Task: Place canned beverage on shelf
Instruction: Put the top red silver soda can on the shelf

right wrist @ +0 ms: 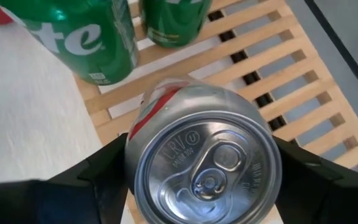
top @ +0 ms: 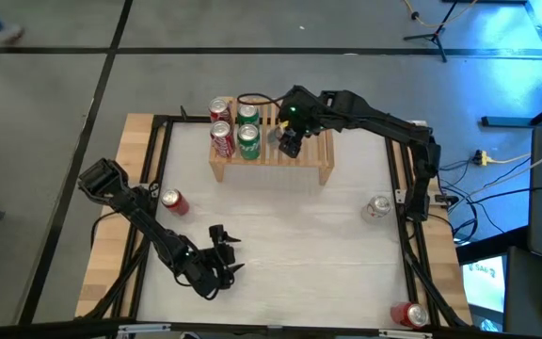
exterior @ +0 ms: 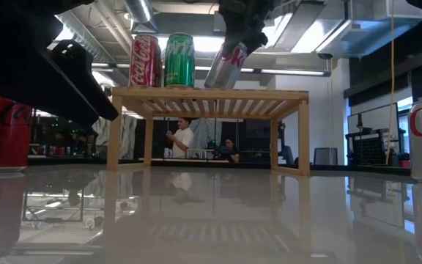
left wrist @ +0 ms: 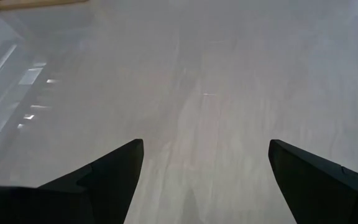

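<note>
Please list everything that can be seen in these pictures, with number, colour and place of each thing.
table: one, white top, wood border
shelf: one, light wood, far middle of table
shelf red cans: two, red, left end of shelf
green cans: two, green, on shelf beside the red ones
held can: one, silver with red, tilted over the shelf
loose red cans: two, red; one at table's left, one at near right corner
table silver can: one, silver, right side
people: two, in room behind
left gripper: dark, fingers open, over near-left table
right gripper: dark, fingers shut on held can
</note>
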You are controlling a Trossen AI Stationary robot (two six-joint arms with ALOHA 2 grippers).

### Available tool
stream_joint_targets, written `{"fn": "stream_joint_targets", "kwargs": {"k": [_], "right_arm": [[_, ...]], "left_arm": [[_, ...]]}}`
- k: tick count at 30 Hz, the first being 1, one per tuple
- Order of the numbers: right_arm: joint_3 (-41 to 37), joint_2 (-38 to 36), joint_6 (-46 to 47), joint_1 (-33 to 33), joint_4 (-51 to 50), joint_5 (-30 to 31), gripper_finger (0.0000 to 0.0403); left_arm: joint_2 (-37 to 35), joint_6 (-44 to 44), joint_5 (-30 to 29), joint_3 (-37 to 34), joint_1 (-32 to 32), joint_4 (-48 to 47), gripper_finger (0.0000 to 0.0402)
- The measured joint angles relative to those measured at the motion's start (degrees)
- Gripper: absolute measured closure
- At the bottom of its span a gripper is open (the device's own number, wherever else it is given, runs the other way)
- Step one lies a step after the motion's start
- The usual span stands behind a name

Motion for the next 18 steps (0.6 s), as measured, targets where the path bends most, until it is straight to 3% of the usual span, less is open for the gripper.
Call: {"fn": "stream_joint_targets", "kwargs": {"k": [12, 18], "right_arm": [[0.0, 0.1, -0.4, 0.0, 2.9, -0.3, 0.0039], [0.0, 0.1, -0.4, 0.0, 4.3, -0.3, 0.0026]], "left_arm": [[0.0, -0.1, 1.6, 0.0, 0.0, 0.0, 0.0065], [0.0, -0.1, 1.6, 0.0, 0.0, 0.0, 0.0065]]}}
